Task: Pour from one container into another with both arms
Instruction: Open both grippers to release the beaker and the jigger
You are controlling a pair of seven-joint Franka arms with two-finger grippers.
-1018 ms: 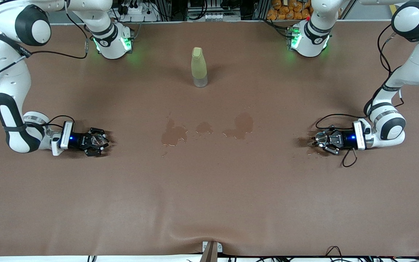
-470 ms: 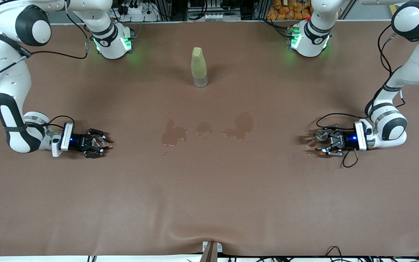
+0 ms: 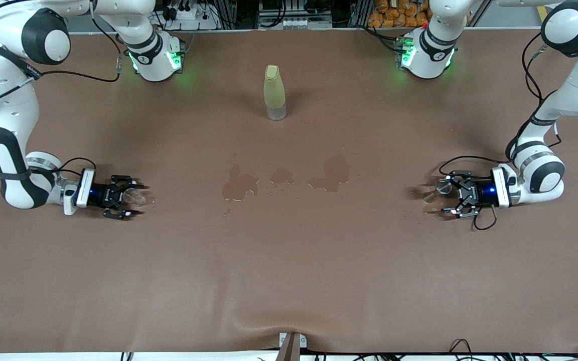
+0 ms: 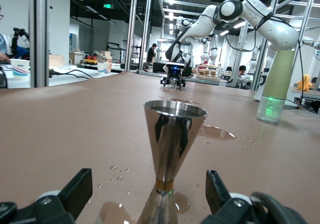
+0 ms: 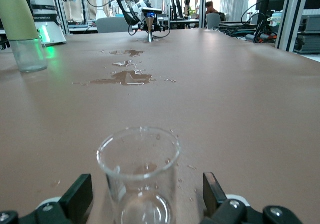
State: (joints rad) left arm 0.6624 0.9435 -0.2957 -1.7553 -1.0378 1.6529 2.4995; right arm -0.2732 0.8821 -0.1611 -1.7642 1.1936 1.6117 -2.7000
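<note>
Left gripper point(image 3: 448, 198): low over the worktop point(image 3: 289, 260) at the left arm's end, fingers spread wide, gripping nothing.
Jigger point(image 4: 172, 154): upright on the worktop between the left gripper's fingers point(image 4: 75, 191), clear of both, gaps showing on each side.
Right gripper point(image 3: 133, 200): low over the worktop at the right arm's end, fingers wide apart, holding nothing.
Cup point(image 5: 140, 174): upright on the worktop between the right gripper's fingers point(image 5: 80, 194), touching neither.
Spills point(image 3: 289, 178): wet patches nearer the front camera than the bottle, roughly midway between jigger and cup; small drops lie around the jigger's foot.
Bottle point(image 3: 274, 93): upright, farther from the front camera than the spills, well apart from both grippers.
</note>
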